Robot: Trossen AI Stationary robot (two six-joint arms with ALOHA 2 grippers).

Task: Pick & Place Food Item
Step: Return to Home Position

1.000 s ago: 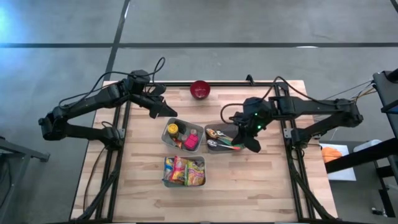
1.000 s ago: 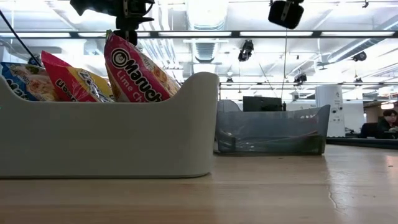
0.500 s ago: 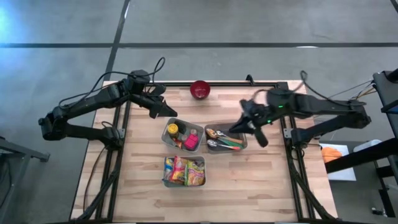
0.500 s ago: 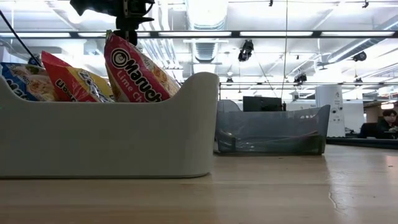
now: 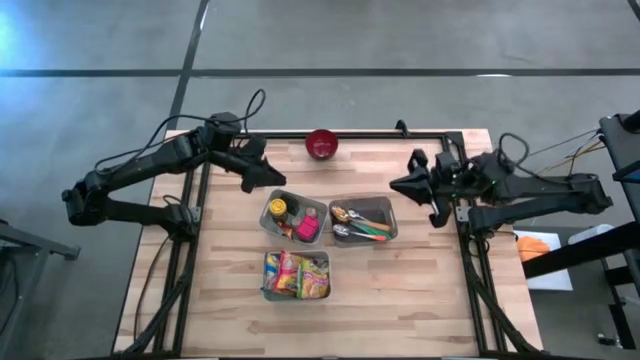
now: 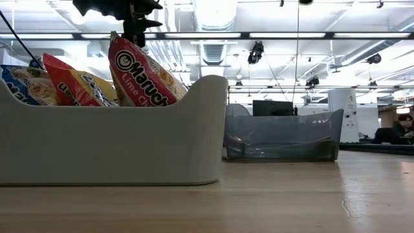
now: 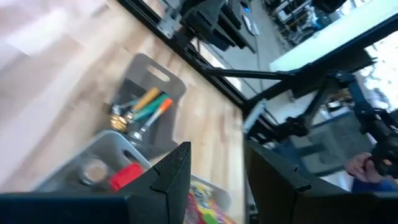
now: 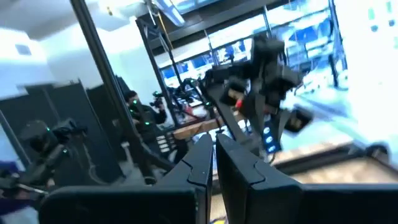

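Note:
Bright food packets (image 5: 296, 274) stand upright in a white bin (image 5: 267, 291) near the table's front; the low view shows them too (image 6: 132, 71). A second bin (image 5: 268, 226) holds a yellow-lidded jar (image 5: 278, 208) and a pink item (image 5: 307, 227). My left gripper (image 5: 262, 180) hangs open over that bin's far left corner, nothing between its fingers (image 7: 214, 171). My right gripper (image 5: 394, 184) is shut and empty, level, just right of the utensil bin (image 5: 380, 203).
The grey utensil bin holds spoons and coloured handles (image 5: 358, 226). A red bowl (image 5: 322, 144) sits at the table's far edge. Black frame rails (image 5: 190, 230) run along both sides. Bare wood lies at the front (image 5: 400, 300).
My right gripper has drawn back from over the utensil bin toward the table's right edge, tipping up from pointing down to about level, still shut. It has left the low view's top. The bins and their contents have stayed put.

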